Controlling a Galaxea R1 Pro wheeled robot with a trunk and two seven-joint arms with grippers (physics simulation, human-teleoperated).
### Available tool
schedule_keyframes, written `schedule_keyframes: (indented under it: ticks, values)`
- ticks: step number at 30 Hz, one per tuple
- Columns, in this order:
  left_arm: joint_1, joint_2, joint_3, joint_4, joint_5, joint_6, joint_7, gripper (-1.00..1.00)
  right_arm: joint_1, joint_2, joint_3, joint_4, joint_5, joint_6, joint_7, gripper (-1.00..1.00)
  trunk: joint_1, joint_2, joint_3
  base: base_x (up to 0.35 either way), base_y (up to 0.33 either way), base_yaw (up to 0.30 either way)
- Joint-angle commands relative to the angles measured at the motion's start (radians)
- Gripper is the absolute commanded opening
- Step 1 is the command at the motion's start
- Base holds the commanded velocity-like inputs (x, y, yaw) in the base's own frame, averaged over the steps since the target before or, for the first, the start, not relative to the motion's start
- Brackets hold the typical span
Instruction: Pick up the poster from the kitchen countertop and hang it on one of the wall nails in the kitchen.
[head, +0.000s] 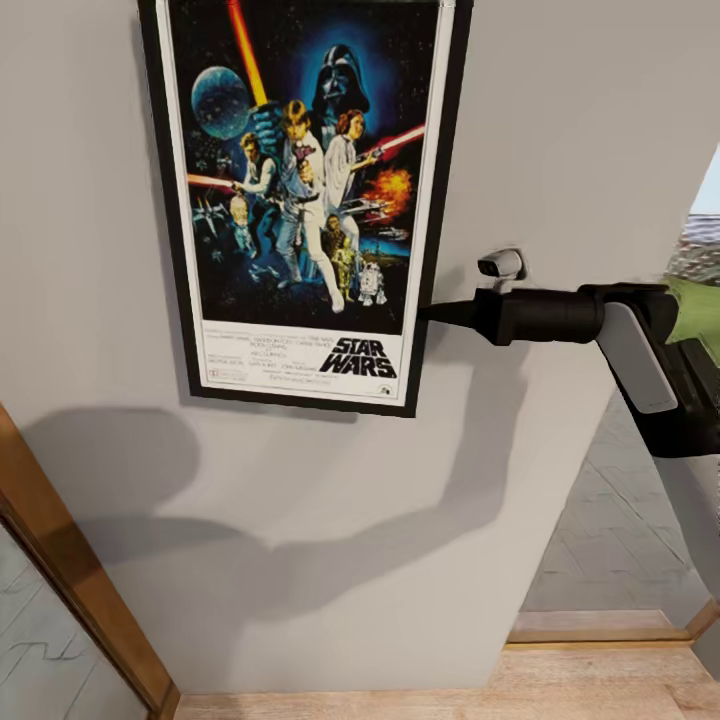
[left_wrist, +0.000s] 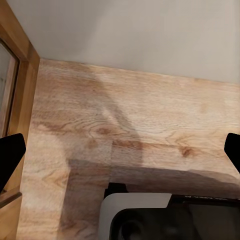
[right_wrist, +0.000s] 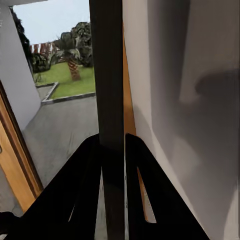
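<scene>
The plain grey wall (head: 560, 120) takes up most of the head view, with a wooden floor (head: 420, 690) below it and a wood-framed doorway (head: 70, 580) at the lower left. Flat against the wall is the poster (head: 300, 200), upright, its top edge cut off by the frame, so I cannot tell whether it already sits on a nail.

The right arm (head: 650, 340) reaches in from the side, and the right claw (head: 432, 312) is pinched on the poster's right edge near the bottom corner. In the right wrist view both fingers (right_wrist: 87, 190) press against the dark frame edge (right_wrist: 110, 75) running between them.

The left claw (left_wrist: 120, 150) hangs over the floor with its fingertips (left_wrist: 10, 155) spread wide and nothing between them.

The step looks like seating the poster. It probably calls for keeping the frame flush and vertical, then easing it down slightly before letting go, so it does not slide off.
</scene>
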Motion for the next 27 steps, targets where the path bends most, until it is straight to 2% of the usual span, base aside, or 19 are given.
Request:
schedule_keyframes:
  ticks: [1, 3, 12, 27]
  values:
    - [0.0, 0.0, 0.002, -0.001, 0.002, 0.003, -0.005, 1.0, 0.003, -0.001, 0.002, 0.0, -0.007, 0.002, 0.002, -1.0, 0.001, -0.002, -0.002, 0.0, 0.0, 0.0]
    - [0.0, -0.001, 0.002, -0.001, 0.002, 0.003, -0.005, 1.0, 0.033, -0.001, 0.004, -0.028, -0.007, -0.004, 0.001, -1.0, 0.001, -0.002, -0.002, 0.0, 0.0, 0.0]
    - [0.0, -0.001, 0.002, -0.001, 0.002, 0.003, -0.005, 1.0, 0.067, -0.001, 0.004, -0.038, -0.007, -0.006, 0.001, -1.0, 0.001, -0.002, -0.002, 0.0, 0.0, 0.0]
    - [0.0, 0.0, 0.002, -0.001, 0.002, 0.003, -0.006, 1.0, 0.085, -0.001, 0.005, -0.039, -0.007, -0.006, 0.0, -1.0, 0.001, -0.002, -0.002, 0.0, 0.0, 0.0]
